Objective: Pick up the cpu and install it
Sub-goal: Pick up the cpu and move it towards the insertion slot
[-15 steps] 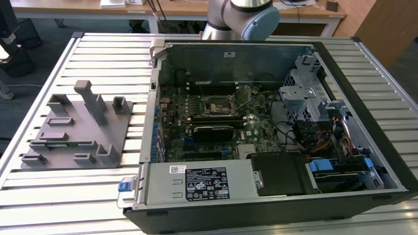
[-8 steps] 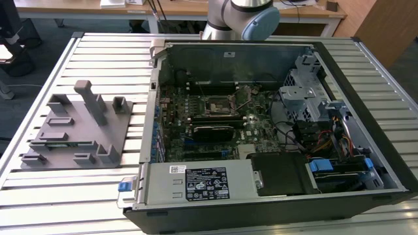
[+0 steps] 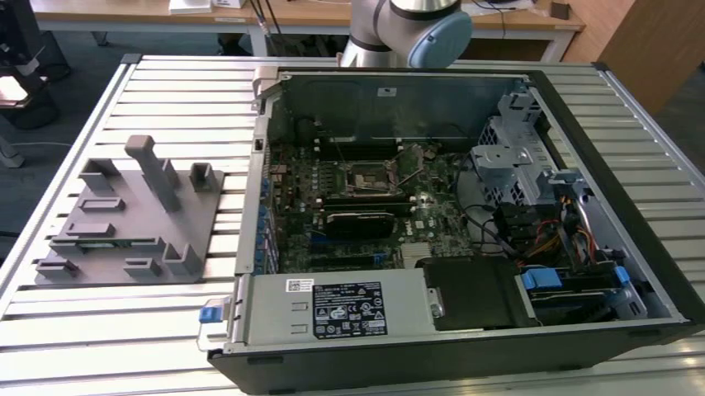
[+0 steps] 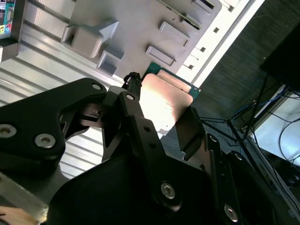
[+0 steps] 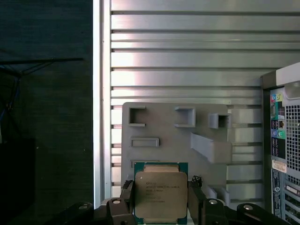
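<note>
The cpu point(image 5: 161, 194), a flat square chip with a silver-grey metal top and a green rim, sits between the two black fingers of my gripper point(image 5: 161, 200), which is shut on its opposite edges. In the second wrist view the cpu point(image 4: 165, 99) shines between the fingertips point(image 4: 132, 96) of the gripper point(image 4: 161, 112). It hangs well above the grey fixture plate point(image 5: 173, 136). In the exterior view the black square socket point(image 3: 367, 176) lies on the motherboard inside the open computer case point(image 3: 617, 206), and part of my arm point(image 3: 402, 33) shows behind the case.
The grey fixture plate point(image 3: 127, 223) with its raised blocks lies on the slatted metal table point(image 3: 144, 330) at the exterior view's left of the case. Drive cages, cables and a power supply point(image 3: 336, 305) crowd the case interior. The table edge point(image 5: 97, 117) drops off to dark floor.
</note>
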{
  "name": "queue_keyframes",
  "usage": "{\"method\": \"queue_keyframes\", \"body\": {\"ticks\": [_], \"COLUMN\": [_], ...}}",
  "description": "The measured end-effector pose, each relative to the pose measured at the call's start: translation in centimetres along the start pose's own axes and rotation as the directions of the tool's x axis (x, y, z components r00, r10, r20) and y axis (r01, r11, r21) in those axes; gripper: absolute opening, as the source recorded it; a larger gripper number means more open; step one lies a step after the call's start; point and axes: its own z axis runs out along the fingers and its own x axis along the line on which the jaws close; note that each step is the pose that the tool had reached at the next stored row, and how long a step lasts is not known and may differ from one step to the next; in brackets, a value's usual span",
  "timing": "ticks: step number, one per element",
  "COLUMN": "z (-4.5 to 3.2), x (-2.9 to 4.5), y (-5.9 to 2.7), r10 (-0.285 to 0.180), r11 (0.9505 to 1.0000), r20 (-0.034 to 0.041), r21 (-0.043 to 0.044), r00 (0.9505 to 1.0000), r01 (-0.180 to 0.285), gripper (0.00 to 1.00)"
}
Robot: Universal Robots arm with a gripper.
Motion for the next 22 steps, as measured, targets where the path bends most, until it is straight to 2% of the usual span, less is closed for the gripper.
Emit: {"method": "queue_keyframes", "body": {"ticks": [22], "z": [0.14], "x": [-1.00], "y": [0.02], "r10": [0.000], "r11": [1.0000], "r20": [-0.0002], "r21": [-0.0014], "r00": [1.0000], "r01": [0.000], "gripper": [0.54]}}
